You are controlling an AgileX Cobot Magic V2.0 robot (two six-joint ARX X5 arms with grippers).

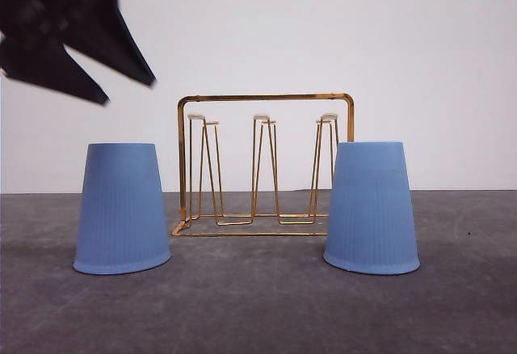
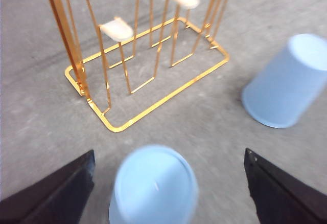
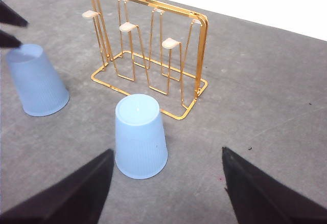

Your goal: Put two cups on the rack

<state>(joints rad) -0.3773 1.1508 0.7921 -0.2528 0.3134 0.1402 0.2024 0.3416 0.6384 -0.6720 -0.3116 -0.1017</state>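
Both cups stand mouth-down on the table [image 1: 258, 322] in front of the rack [image 1: 265, 164], the left cup [image 1: 122, 208] to its left, the right cup [image 1: 371, 207] to its right, neither yet on a prong. Your left gripper [image 2: 168, 183] hangs above the left cup, jaws spread wide and empty; lower it squarely, though blur makes its centring uncertain. Your right gripper [image 3: 166, 193], likewise wide and empty, faces the right cup; close low on the ribbed wall.
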